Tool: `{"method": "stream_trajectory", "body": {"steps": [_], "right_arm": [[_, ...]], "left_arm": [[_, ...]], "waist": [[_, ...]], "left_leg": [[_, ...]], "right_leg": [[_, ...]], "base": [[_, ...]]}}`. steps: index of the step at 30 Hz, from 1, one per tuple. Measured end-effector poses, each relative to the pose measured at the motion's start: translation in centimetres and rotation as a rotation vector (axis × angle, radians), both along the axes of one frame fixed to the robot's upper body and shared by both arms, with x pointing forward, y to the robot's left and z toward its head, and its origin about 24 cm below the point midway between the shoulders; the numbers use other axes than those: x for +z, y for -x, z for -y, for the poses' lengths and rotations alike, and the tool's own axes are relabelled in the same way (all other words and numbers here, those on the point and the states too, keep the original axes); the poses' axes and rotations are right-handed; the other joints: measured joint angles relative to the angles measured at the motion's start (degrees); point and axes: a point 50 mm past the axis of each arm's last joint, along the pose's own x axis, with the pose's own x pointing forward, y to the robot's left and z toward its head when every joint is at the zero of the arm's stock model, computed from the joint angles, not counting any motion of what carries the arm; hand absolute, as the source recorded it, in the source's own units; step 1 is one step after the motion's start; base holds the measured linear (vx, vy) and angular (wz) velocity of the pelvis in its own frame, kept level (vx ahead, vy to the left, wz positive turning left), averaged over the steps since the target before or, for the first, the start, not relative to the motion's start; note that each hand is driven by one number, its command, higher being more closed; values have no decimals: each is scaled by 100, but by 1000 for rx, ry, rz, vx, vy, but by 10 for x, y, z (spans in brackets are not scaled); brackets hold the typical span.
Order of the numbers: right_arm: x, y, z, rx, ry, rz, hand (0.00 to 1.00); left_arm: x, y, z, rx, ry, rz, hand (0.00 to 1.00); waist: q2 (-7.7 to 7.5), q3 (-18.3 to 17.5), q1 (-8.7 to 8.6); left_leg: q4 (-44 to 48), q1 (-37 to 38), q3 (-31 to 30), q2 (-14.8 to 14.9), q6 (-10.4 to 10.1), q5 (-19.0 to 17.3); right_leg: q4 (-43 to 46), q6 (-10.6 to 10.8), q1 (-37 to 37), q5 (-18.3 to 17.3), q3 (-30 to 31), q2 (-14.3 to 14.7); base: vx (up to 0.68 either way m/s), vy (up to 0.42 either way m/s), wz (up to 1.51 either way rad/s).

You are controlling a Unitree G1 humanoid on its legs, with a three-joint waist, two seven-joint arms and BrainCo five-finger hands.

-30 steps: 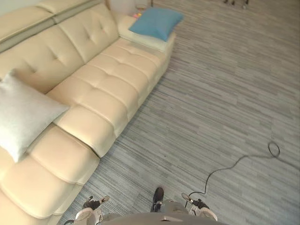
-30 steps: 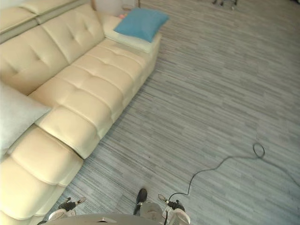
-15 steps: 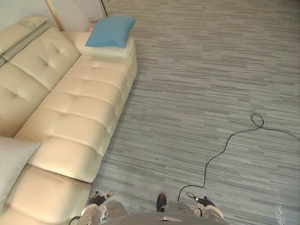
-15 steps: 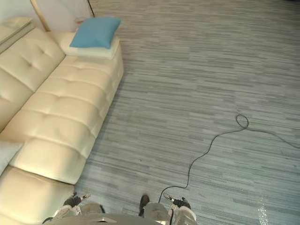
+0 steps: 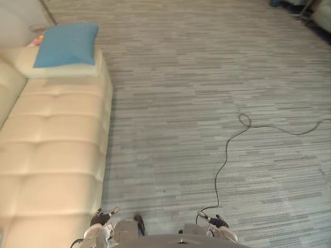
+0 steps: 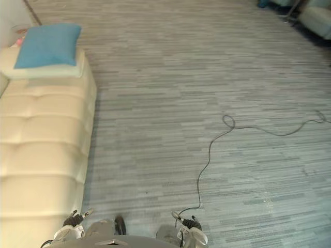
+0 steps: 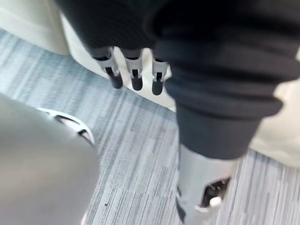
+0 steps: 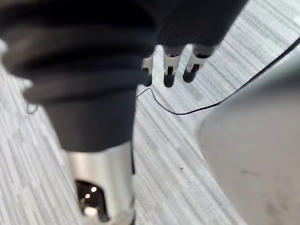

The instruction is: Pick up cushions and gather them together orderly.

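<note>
Blue cushion [image 5: 67, 44] is lying flat on the far armrest of the cream sofa [image 5: 51, 155], at about ten o'clock from the robot. Left hand [image 7: 136, 75] and right hand [image 8: 168, 71] are hanging above the grey floor [image 5: 207, 77], fingers straight and loose, well apart from the cushion.

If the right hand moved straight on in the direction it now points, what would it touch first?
Most likely the grey striped floor. The right hand hangs with straight fingers aimed down at it; depth is hard to judge.
</note>
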Motion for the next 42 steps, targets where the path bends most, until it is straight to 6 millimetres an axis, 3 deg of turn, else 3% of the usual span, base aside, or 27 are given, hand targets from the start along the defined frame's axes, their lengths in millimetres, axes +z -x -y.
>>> {"method": "stream_trajectory", "body": {"steps": [2, 4, 7, 8, 9, 10, 11, 12, 13, 14, 15, 18, 19, 20, 23, 25, 28, 30, 32, 33, 34, 35, 36, 38, 40, 41, 42], "right_arm": [[2, -6, 2, 6, 6, 11, 0], [1, -8, 3, 13, 6, 5, 0], [4, -14, 12, 37, 40, 9, 0], [5, -17, 14, 37, 44, 19, 0], [6, -19, 13, 37, 44, 23, 0], [5, -20, 12, 40, 39, 23, 0], [4, -17, 10, 39, 34, 16, 0], [2, -11, 11, 24, 26, 4, 0], [3, -13, 14, 19, 29, 11, 0], [5, -14, 20, 19, 46, 19, 0], [7, -14, 25, -9, 50, 29, 0], [6, -11, 25, -25, 47, 23, 0], [5, -6, 25, -28, 48, 16, 0], [4, -3, 24, -30, 44, 7, 0], [1, 1, 18, -21, 29, -8, 0], [1, 1, 18, -25, 28, -9, 0], [0, 3, 17, -57, 17, -17, 0], [0, 3, 17, -57, 17, -16, 0], [1, 0, 18, -49, 21, -15, 0], [0, -1, 15, -46, 13, -16, 0], [-1, -2, 10, -44, -1, -17, 0], [-3, 0, 5, -40, -15, -28, 0], [-4, 0, 1, -37, -24, -29, 0], [-4, 0, 0, -33, -28, -33, 0], [-3, -6, -1, 2, -18, -18, 0], [-2, -6, -1, 8, -14, -15, 0], [-1, -7, 3, 18, -2, -14, 0]], "left_arm": [[-2, 2, 3, -29, 5, -23, 0], [-3, 2, 5, -44, 6, -29, 0], [-3, -4, 11, -77, 18, -32, 0], [-4, -3, 12, -95, 14, -39, 0], [-4, -1, 11, -96, 12, -45, 0], [-4, 1, 9, -102, 4, -50, 0], [-4, 1, 7, -103, -3, -51, 0], [-4, 2, 3, -101, -10, -52, 0], [-4, 2, 7, -95, 0, -51, 0], [-6, 5, 14, -73, 24, -56, 0], [-7, 6, 20, -48, 47, -52, 0], [-5, 3, 20, -15, 55, -34, 0], [-4, 1, 18, 0, 52, -21, 0], [-3, 0, 17, 13, 50, -10, 0], [0, -5, 14, 17, 41, 14, 0], [1, -7, 14, 22, 39, 25, 0], [3, -12, 14, 13, 33, 49, 0], [4, -14, 16, 12, 34, 57, 0], [5, -16, 16, 9, 32, 66, 0], [5, -16, 16, 7, 29, 68, 0], [6, -17, 12, 5, 19, 69, 0], [6, -16, 8, 1, 8, 66, 0], [6, -16, 7, 1, 4, 62, 0], [5, -14, 6, 0, 0, 53, 0], [2, -8, 2, -38, -13, 11, 0], [1, -7, 1, -45, -17, 2, 0], [-1, -3, 1, -43, -22, -19, 0]], "waist": [[71, 37, -57], [90, 46, -92], [268, 204, -152], [287, 280, -218], [274, 297, -239], [194, 324, -302], [124, 329, -334], [13, 362, -372], [82, 368, -365], [309, 317, -340], [443, 326, -343], [510, 312, -414], [526, 316, -392], [514, 327, -326], [453, 367, -222], [464, 362, -166], [428, 380, -31], [428, 376, -7], [472, 340, 113], [390, 290, 161], [246, 179, 160], [116, 129, 97], [78, 110, 98], [33, 97, 119], [23, 118, 56], [21, 137, 56], [124, 204, 66]], "left_leg": [[-534, 754, -2, -55, -5, -29], [-750, 1027, -5, -30, -28, -17], [-1033, 1426, -36, 127, -182, -92], [-1102, 1572, -66, 177, -207, -91], [-1125, 1619, -107, 176, -211, -90], [-1135, 1704, -277, 119, -294, -84], [-1136, 1761, -364, 60, -325, -84], [-1123, 2041, -738, -12, -459, -164], [-1108, 2123, -831, 47, -462, -166], [-919, 2118, -970, 245, -550, -110], [-460, 2004, -1107, 427, -648, -32], [1142, 1362, -1446, 725, -814, 368], [2315, 903, -1618, 934, -991, 742], [3214, 579, -1569, 1073, -1032, 746], [4014, -95, -1082, 1250, -883, 430], [3791, -608, -678, 1231, -752, 105], [2029, -1006, -147, 980, -629, -147], [752, -1169, -184, 681, -674, 119], [-133, -1419, -476, 507, -651, 856], [-128, -1400, -609, 356, -426, 1301], [-60, -1383, -591, 175, -152, 1202], [98, -1391, -513, 91, -28, 997], [371, -1351, -448, 61, 71, 741], [515, -1107, -313, 16, 144, 409], [444, -413, -258, -56, 311, 194], [378, -162, -261, -80, 325, 183], [22, 508, -303, -118, 351, 141]], "right_leg": [[493, -409, -156, -324, -837, -166], [273, -620, -407, -595, -1307, -151], [-907, -874, -958, -658, -1752, 125], [-1924, -921, -1212, -262, -1741, 277], [-2350, -918, -1272, -45, -1671, 333], [-3200, -872, -1271, 475, -1457, 425], [-3541, -865, -1257, 698, -1326, 417], [-3671, -1085, -1184, 1750, -968, 428], [-3430, -1102, -1212, 1657, -996, 472], [-3056, -1165, -1280, 1217, -1047, 556], [-2781, -1187, -1250, 868, -1124, 645], [-2617, -1275, -994, 427, -1289, 753], [-2654, -1391, -698, 266, -1341, 832], [-2685, -1455, -387, 107, -1345, 906], [-3049, -1504, 434, -215, -1223, 1028], [-3437, -1437, 917, -272, -1157, 1013], [-3947, -1247, 1556, -228, -1063, 840], [-4280, -1151, 1845, -280, -1023, 719], [-4611, -953, 2081, -379, -824, 702], [-4715, -868, 2171, -431, -680, 618], [-4710, -836, 2242, -477, -577, 443], [-4540, -837, 2173, -430, -442, 321], [-4097, -801, 2067, -402, -214, 207], [-2974, -455, 1714, -390, 93, 108], [-552, 521, 973, 129, 442, 86], [-23, 554, 847, 209, 381, 63], [810, 57, 553, 115, -113, -104]], "base": [[436, 81, -19], [373, 14, -5], [375, -62, 9], [420, -115, 15], [441, -174, 29], [383, -188, 34], [505, -288, 59], [433, -268, 42], [491, -324, 22], [473, -307, -9], [447, -297, -7], [417, -275, 18], [467, -257, 7], [551, -299, 2], [471, -172, -9], [415, -31, -10], [404, 59, -19], [432, 129, -12], [412, 196, -45], [432, 220, -59], [610, 223, -44], [616, 191, -27], [744, 228, -19], [527, 186, -20], [546, 127, -9], [600, 102, -8], [424, 48, -12]]}}
